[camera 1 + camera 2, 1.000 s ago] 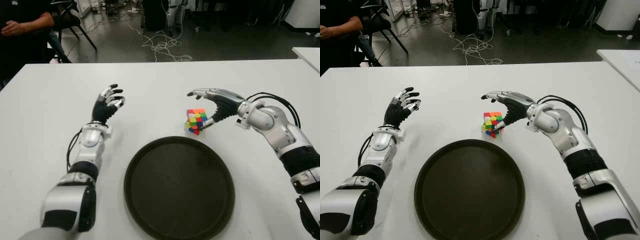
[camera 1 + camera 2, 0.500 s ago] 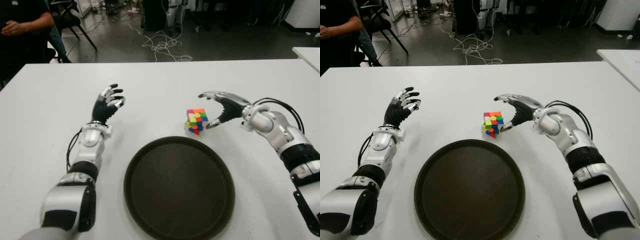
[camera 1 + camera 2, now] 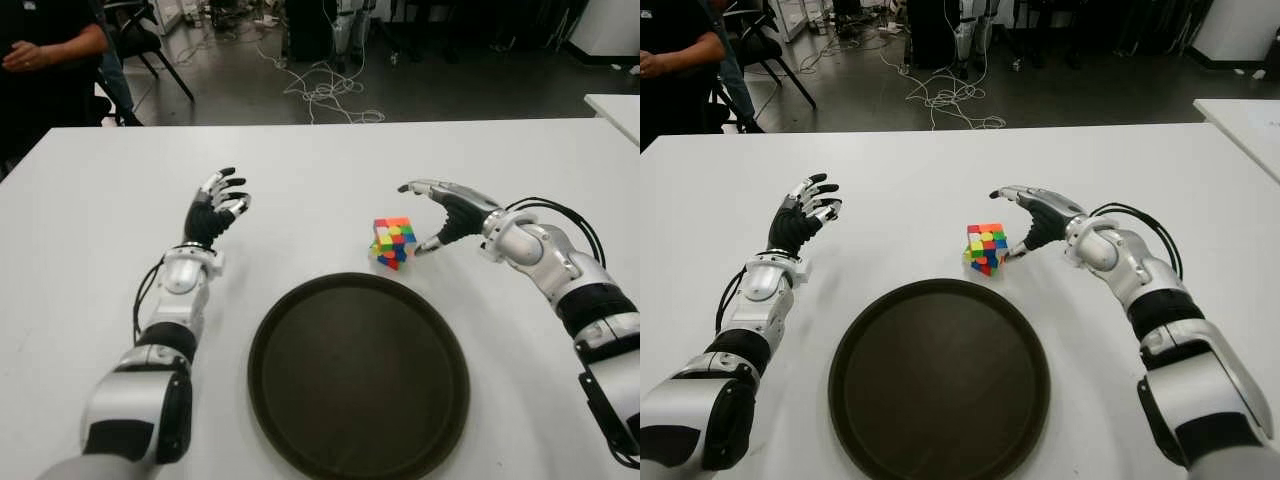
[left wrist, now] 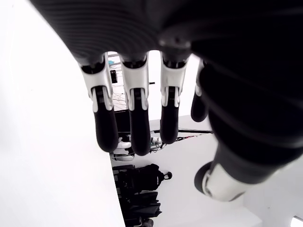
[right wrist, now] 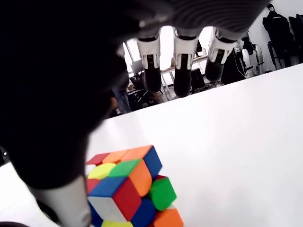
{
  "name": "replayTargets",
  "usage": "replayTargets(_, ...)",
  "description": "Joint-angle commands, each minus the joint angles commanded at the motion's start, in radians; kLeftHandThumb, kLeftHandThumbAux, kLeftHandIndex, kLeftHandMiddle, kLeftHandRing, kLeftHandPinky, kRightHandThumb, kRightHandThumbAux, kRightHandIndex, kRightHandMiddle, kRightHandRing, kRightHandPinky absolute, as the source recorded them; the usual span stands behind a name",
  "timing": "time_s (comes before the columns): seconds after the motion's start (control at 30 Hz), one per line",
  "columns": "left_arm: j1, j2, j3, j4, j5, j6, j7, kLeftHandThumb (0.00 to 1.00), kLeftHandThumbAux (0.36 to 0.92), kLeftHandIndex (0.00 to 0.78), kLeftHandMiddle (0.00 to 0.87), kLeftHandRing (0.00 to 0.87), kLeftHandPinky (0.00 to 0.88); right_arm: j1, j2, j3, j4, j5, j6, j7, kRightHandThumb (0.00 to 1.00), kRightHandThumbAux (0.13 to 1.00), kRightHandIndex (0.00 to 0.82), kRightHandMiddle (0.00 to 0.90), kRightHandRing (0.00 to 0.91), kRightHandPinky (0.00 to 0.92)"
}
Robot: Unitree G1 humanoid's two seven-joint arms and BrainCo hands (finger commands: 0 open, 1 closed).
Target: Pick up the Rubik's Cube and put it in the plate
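**Multicoloured cube not yet lifted, plate unfilled**

Multicoloured squares of red, orange, yellow, green and blue are shown on the Rubik's Cube (image 3: 393, 241), which sits just right of the frame's centre in the left eye view. Its layers appear twisted out of line, so that the lower part juts at an angle, and it is seen lying flat on one face on the white counter. It is placed just beyond the far rim of the dark round plate (image 3: 358, 375), apart from it, and nothing is held in the plate.

No part of the task is judged complete: the cube has been neither gripped nor raised. The right hand (image 3: 447, 212) is arched beside and above the cube, at centre right of the frame. Its fingers (image 5: 182, 71) are spread open over the cube, and the thumb tip is brought close to the cube's right side; whether it touches cannot be told. Closing, lifting, carrying to the plate and release are all left.

The left hand (image 3: 215, 208) shows at centre left, well apart from the cube, with fingers relaxed open and nothing held.
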Motion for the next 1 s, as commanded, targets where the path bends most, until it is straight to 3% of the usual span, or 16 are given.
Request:
replayTargets(0.5,0.002,-0.005,0.002,-0.002,-0.003,-0.003,-0.002,0.082,0.784,0.185,0.264,0.291,0.359,0.002,0.021,0.034,0.060,-0.020,-0.006,-0.062,0.000,0.808,0.103,0.132,0.135,0.116)
replayTargets(1.0,-0.002,-0.007,0.004,0.004,-0.004,-0.004,0.001,0.071,0.772,0.184,0.258,0.283,0.344,0.023,0.046,0.040,0.040,-0.008,0.006,-0.038,0.000,0.832,0.116,0.145,0.155,0.137)
